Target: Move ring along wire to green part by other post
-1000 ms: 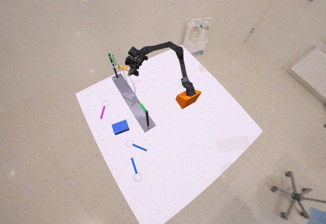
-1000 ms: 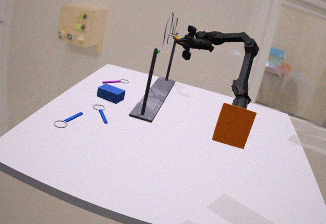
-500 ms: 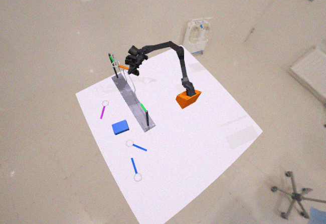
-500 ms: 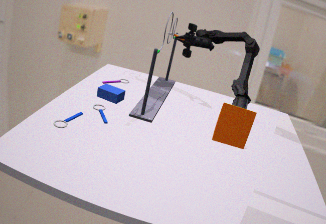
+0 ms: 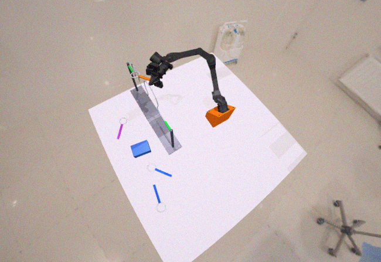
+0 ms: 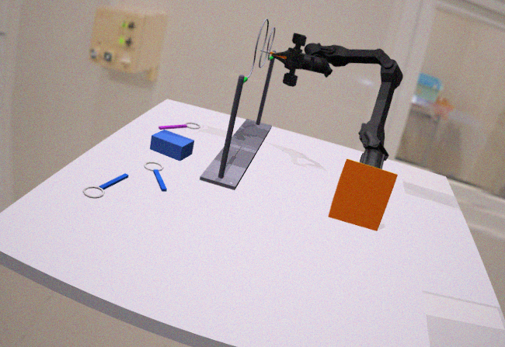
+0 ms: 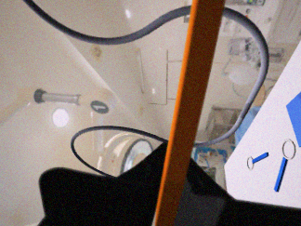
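My gripper (image 5: 150, 81) (image 6: 278, 54) (image 7: 170, 149) is shut on the orange handle (image 5: 144, 77) (image 6: 282, 56) (image 7: 189, 83). The handle's ring (image 5: 131, 75) (image 6: 265, 52) is at the inner end of the far green part (image 5: 130, 68) (image 6: 271, 57), beside the far post (image 5: 135, 84) (image 6: 265, 90). The ring looks nearly edge-on in the exterior view and is out of the wrist view. The grey wire (image 5: 157, 100) (image 6: 255, 50) (image 7: 267, 59) bends in tall loops. Any ring contact with it is too small to tell. The other green part (image 5: 167, 125) (image 6: 245, 78) is by the near post (image 5: 172, 139) (image 6: 231, 131).
The posts stand on a grey base (image 5: 169, 151) (image 6: 212, 175). A blue block (image 5: 140, 149) (image 6: 171, 144), a purple-handled ring (image 5: 119, 131) (image 6: 172, 126) and two blue-handled rings lie on the white table (image 5: 215, 176) (image 6: 265, 253), across the base from the orange arm mount (image 5: 220, 116) (image 6: 362, 194).
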Controlling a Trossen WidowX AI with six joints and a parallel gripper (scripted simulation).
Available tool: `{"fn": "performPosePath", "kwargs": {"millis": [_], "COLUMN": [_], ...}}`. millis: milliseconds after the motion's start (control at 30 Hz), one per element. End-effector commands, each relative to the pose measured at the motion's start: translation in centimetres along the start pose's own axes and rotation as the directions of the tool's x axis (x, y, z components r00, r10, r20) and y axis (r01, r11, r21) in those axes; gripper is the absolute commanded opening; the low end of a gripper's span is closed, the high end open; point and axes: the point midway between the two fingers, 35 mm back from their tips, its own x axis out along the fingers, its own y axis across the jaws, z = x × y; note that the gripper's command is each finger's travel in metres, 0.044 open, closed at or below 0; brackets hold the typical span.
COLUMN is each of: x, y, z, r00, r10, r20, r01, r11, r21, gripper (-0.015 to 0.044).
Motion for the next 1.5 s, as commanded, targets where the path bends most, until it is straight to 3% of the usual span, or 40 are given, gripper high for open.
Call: {"fn": "performPosePath", "kwargs": {"millis": [0,1467], "x": [-0.3,-0.5], "y": [0.9,3.8], "z": [0.1,0.3], "r00": [1.000,0.996], "r10": [0.017,0.084], "r20": [0.006,0.007], "r01": [-0.017,-0.084], "r11": [1.000,0.985], "r21": [0.004,0.154], "gripper": [-0.0150,-0.0150]}}
